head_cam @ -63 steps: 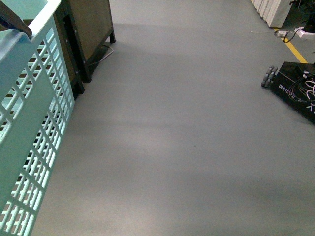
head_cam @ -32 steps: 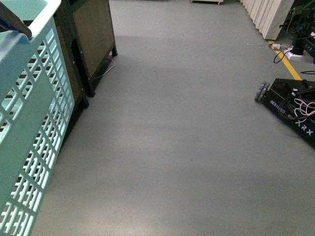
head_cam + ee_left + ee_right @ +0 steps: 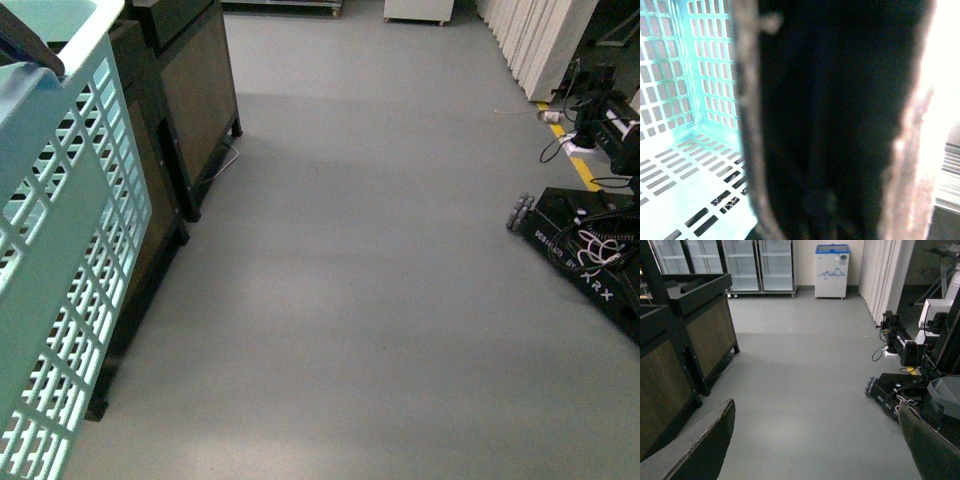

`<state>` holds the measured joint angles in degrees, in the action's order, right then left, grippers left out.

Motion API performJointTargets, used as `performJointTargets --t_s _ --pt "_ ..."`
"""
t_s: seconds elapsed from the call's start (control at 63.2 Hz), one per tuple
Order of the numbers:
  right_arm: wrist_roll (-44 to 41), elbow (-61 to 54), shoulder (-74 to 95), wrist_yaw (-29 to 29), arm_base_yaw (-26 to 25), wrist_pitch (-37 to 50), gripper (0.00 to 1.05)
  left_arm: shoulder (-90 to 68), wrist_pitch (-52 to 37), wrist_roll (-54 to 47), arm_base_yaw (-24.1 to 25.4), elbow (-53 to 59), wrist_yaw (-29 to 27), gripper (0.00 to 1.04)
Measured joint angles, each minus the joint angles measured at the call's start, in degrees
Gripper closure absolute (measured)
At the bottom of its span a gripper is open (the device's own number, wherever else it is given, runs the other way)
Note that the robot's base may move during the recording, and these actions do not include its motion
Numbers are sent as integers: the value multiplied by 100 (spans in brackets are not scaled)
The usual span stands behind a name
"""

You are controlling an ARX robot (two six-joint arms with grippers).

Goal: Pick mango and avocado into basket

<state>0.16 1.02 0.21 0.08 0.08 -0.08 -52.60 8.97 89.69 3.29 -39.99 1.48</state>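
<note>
At the far left of the front view the basket (image 3: 70, 230) stands high and very close to the camera, its slotted teal wall filling that edge and a dark gripper finger showing at its rim. I judge it is carried off the floor like this so that it travels with the robot to the fruit. The left wrist view looks down into it: slotted bottom and corner, no fruit in the part that shows. Neither the mango nor the avocado appears in any view, so the task looks barely begun.

Just right of the basket run dark wooden stands (image 3: 195, 90), likely the display units to be searched; their black tray-like tops show in the right wrist view. Beyond lies bare grey floor (image 3: 380, 300), and at the right edge a black wheeled robot base (image 3: 590, 250) with loose cables, well apart from the basket.

The left arm seems raised over the basket's rim. A dark blurred shape (image 3: 830, 125) fills most of its view, and I cannot tell whether the left fingers are spread or pinching the rim. The right arm is held level, facing down the aisle toward glass-door fridges (image 3: 760, 265). The right fingers (image 3: 705, 445) are spread wide, with nothing between them.
</note>
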Motion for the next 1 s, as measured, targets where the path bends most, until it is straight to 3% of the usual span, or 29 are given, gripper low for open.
performJointTargets --t_s 0.997 --pt "0 0 0 13 0 2 9 13 4 37 -11 -17 0 92"
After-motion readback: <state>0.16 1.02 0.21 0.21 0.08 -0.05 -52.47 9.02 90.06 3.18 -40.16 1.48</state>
